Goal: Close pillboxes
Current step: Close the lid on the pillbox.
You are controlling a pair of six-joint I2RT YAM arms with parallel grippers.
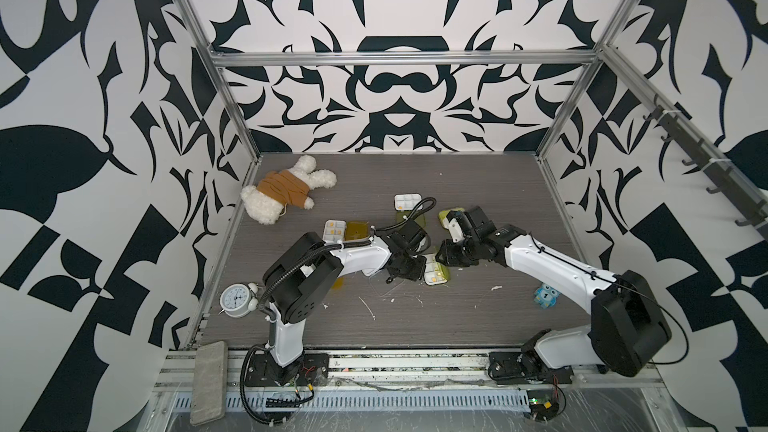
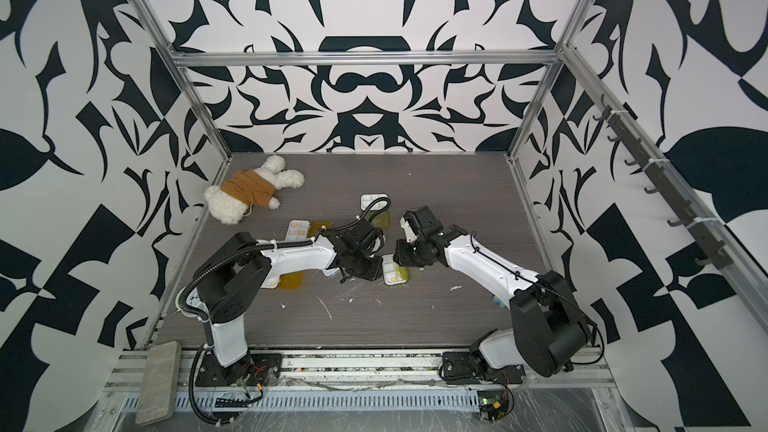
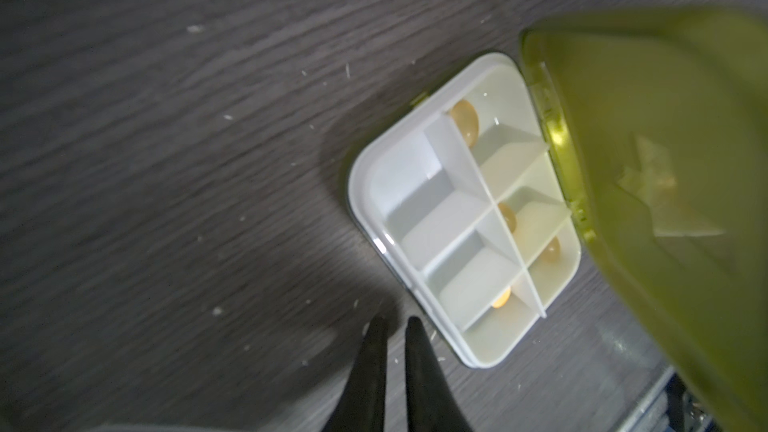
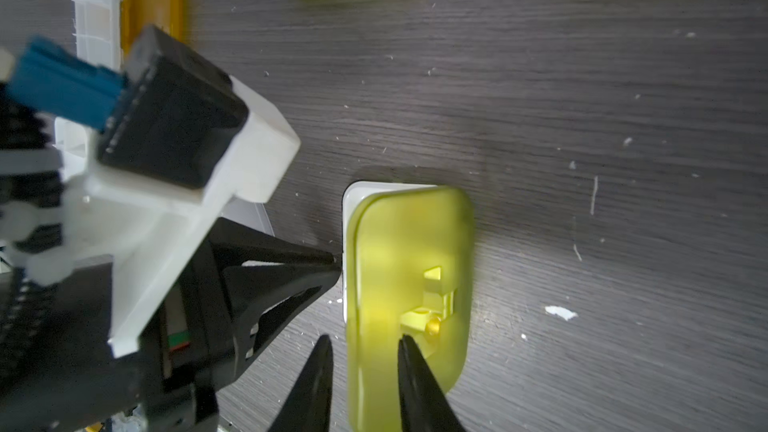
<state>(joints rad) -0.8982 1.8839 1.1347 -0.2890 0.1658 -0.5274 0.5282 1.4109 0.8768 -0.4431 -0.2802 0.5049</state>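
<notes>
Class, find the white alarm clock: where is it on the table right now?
In a top view the alarm clock sits near the front left corner of the table, right beside the left arm, on its outer side.

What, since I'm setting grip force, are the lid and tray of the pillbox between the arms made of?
Lid: likely plastic, translucent yellow-green, glossy; light glows through it. Tray: likely plastic, opaque white, smooth; thin moulded dividers.

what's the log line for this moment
left gripper shut, at tray side | right gripper open, astride lid | lid part-raised
</notes>
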